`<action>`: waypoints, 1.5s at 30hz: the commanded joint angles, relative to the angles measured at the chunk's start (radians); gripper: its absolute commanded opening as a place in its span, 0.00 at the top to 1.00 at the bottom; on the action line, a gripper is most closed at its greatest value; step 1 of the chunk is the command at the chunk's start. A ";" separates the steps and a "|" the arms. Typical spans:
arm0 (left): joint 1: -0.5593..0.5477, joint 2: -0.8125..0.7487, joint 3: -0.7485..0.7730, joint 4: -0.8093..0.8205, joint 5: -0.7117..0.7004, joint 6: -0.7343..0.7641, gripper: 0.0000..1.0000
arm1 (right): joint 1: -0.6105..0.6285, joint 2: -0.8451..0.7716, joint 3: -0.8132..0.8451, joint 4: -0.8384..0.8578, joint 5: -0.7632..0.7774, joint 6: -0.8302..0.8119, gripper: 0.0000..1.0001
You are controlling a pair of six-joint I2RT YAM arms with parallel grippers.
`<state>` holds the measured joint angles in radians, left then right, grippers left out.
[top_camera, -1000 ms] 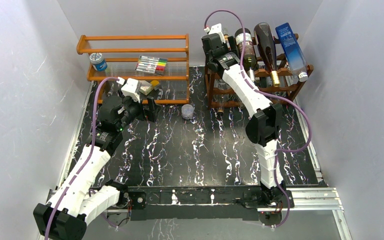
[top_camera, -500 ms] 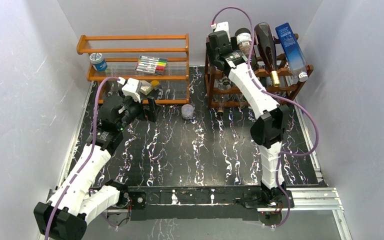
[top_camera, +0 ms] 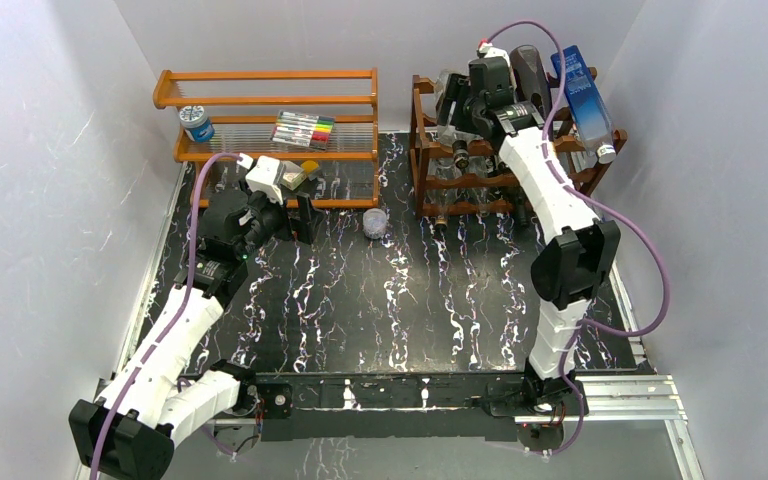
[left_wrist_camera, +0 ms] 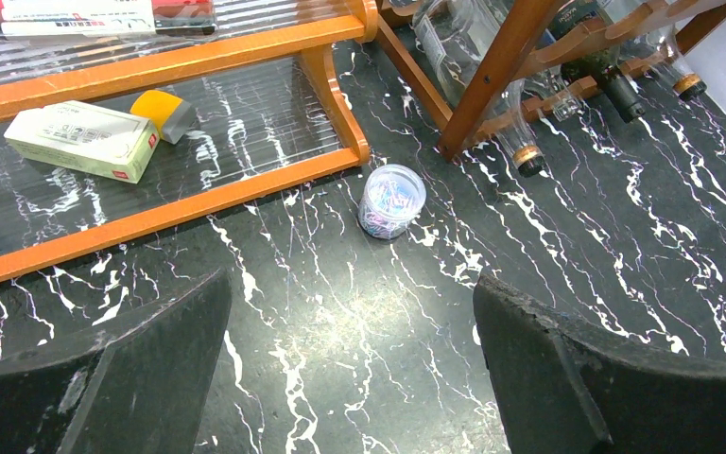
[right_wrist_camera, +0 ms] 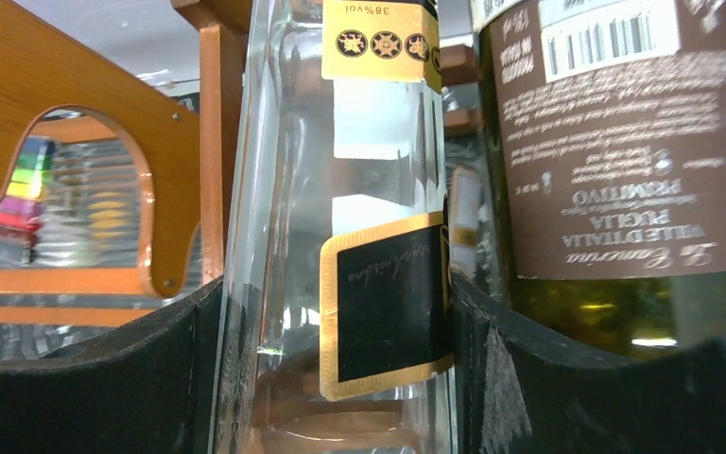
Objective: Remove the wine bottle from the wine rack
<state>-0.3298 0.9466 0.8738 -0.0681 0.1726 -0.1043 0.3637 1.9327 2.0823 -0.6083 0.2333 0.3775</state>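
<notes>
The wine bottle point(right_wrist_camera: 340, 189) is clear glass with a black and gold label, and it lies in the top tier of the dark reddish-brown wine rack point(top_camera: 470, 185). My right gripper point(right_wrist_camera: 336, 359) is shut on it, with one black pad point(right_wrist_camera: 198, 378) against each side of the glass. From above, the right gripper point(top_camera: 465, 100) sits over the rack's upper left cradles, hiding most of the wine bottle point(top_camera: 447, 95). My left gripper point(left_wrist_camera: 354, 369) hangs open over the marbled tabletop near the orange shelf, holding nothing.
A green bottle with a brown label point(right_wrist_camera: 614, 142) lies right beside the held one. A dark bottle point(top_camera: 532, 75) and a blue one point(top_camera: 580, 95) fill the rack's right cradles. The orange shelf point(top_camera: 265, 100) holds markers point(top_camera: 303, 128) and a jar point(top_camera: 197, 123). A clear tub point(left_wrist_camera: 391, 200) stands on the table.
My right arm has turned its wrist at the top of the rack and its jaws have narrowed onto the clear bottle. The left arm has stayed still.
</notes>
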 commanded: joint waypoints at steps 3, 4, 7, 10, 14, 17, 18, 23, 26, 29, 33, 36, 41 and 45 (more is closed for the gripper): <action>-0.003 -0.004 -0.001 0.010 0.015 0.004 0.02 | -0.051 -0.157 -0.089 0.301 -0.175 0.169 0.72; -0.003 -0.003 -0.001 0.010 0.016 0.004 0.02 | -0.058 -0.170 -0.109 0.326 -0.190 0.183 0.72; -0.003 0.001 -0.001 0.010 0.017 0.004 0.02 | -0.088 -0.225 -0.169 0.413 -0.252 0.241 0.73; -0.003 0.007 0.000 0.010 0.020 0.002 0.02 | -0.125 -0.273 -0.220 0.493 -0.308 0.307 0.74; -0.004 0.015 0.001 0.010 0.025 -0.001 0.02 | -0.151 -0.332 -0.245 0.542 -0.359 0.343 0.75; -0.004 0.022 0.001 0.011 0.030 -0.004 0.02 | -0.157 -0.379 -0.262 0.547 -0.393 0.342 0.75; -0.003 0.023 0.001 0.011 0.033 -0.007 0.02 | -0.158 -0.398 -0.274 0.546 -0.406 0.338 0.75; -0.004 0.033 -0.001 0.015 0.042 -0.013 0.02 | -0.160 -0.497 -0.379 0.550 -0.532 0.329 0.75; -0.004 0.043 -0.002 0.018 0.047 -0.019 0.02 | -0.158 -0.557 -0.462 0.565 -0.668 0.335 0.75; -0.003 0.055 -0.007 0.028 0.059 -0.028 0.02 | -0.150 -0.613 -0.565 0.584 -0.782 0.342 0.75; -0.003 0.073 -0.010 0.037 0.080 -0.037 0.02 | -0.131 -0.685 -0.640 0.495 -0.850 0.264 0.74; -0.003 0.082 -0.011 0.044 0.095 -0.039 0.02 | -0.108 -0.721 -0.692 0.397 -0.857 0.201 0.72; -0.003 0.074 -0.030 0.070 0.108 -0.041 0.02 | -0.055 -0.724 -0.756 0.218 -0.862 0.096 0.72; -0.009 0.064 -0.060 0.103 0.119 -0.041 0.02 | -0.009 -0.681 -0.794 0.076 -0.855 0.013 0.72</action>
<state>-0.3305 1.0374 0.8406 -0.0257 0.2569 -0.1398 0.3157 1.2663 1.2854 -0.5076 -0.5655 0.5003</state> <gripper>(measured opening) 0.981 0.769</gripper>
